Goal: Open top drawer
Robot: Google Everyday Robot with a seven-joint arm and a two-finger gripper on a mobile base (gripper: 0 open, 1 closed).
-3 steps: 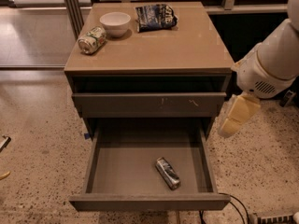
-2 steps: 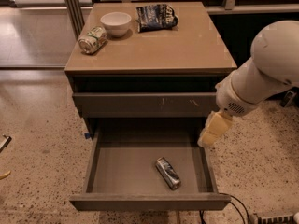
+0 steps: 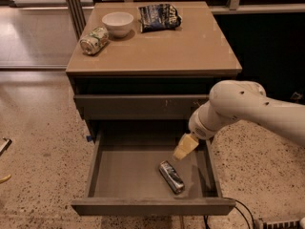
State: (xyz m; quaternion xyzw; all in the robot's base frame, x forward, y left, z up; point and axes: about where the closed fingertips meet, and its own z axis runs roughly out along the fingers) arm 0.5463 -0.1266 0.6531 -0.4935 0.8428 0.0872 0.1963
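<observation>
The top drawer point(image 3: 138, 107) is a wide, shallow grey-brown panel with small whitish scuffs right of centre. It sits below a dark gap under the cabinet top point(image 3: 190, 51). Below it, a similar lower drawer point(image 3: 152, 206) is pulled far out, with a silver can point(image 3: 171, 176) lying inside. My gripper point(image 3: 184, 148), cream-coloured, hangs from the white arm point(image 3: 248, 109) over the right part of the open lower drawer. It is just below the top drawer's right end and a little above the can, touching neither.
On the cabinet top stand a white bowl point(image 3: 117, 23), a dark chip bag point(image 3: 159, 16) and a green can on its side point(image 3: 94, 40). A cable point(image 3: 240, 213) lies on the speckled floor at the lower right. A dark wall stands to the right.
The arm has swung left and down, from beside the cabinet's right side to over the open lower drawer. Both drawers and the can have not moved.
</observation>
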